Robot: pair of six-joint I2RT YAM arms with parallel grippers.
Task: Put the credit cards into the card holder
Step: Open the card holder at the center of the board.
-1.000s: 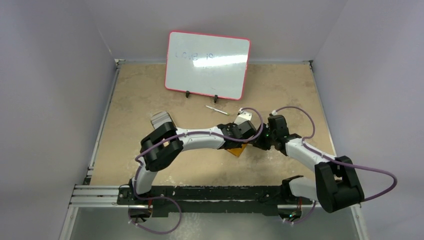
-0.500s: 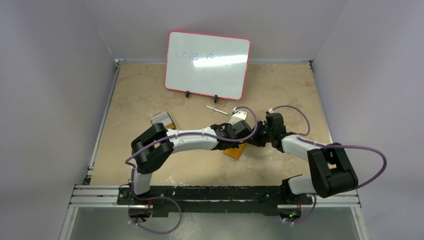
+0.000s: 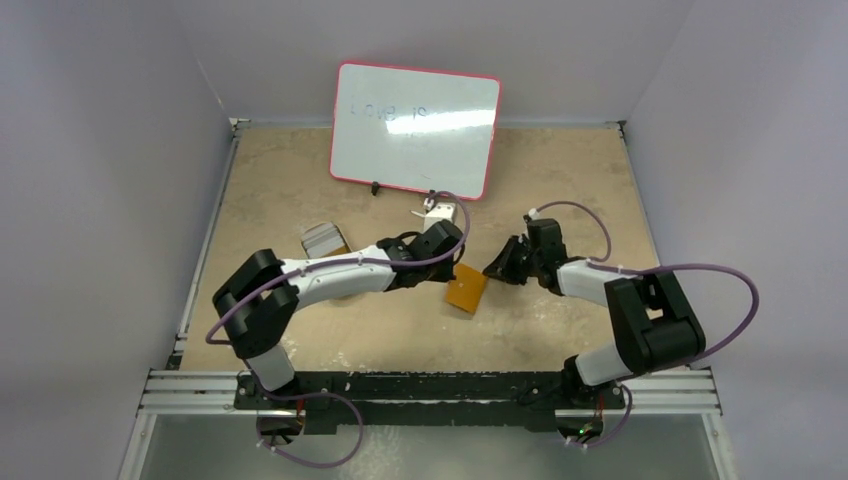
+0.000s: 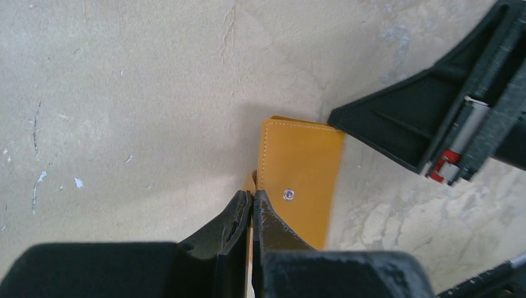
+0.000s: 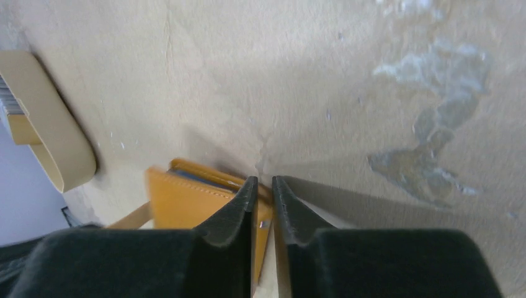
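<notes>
The orange-tan card holder (image 3: 466, 292) is held tilted, its left edge raised off the table, snap stud up (image 4: 288, 195). My left gripper (image 4: 253, 194) is shut at the holder's left edge, with a thin orange strip of its tab pinched between the fingers; in the top view it (image 3: 452, 272) sits just behind and to the left of the holder. My right gripper (image 5: 265, 180) has its jaws almost together with the holder's corner between them, at its right edge; it also shows in the top view (image 3: 498, 268). A bluish sleeve edge shows inside the fold. No loose credit card is in view.
An oval tan tin dish (image 3: 322, 240) stands to the left, also in the right wrist view (image 5: 56, 133). A slim pen (image 3: 420, 214) lies behind my left wrist. A whiteboard (image 3: 415, 130) stands at the back.
The left arm has drawn back from over the holder, to the back left; the right has moved slightly back and to the left. The holder, half covered before, now shows whole.
</notes>
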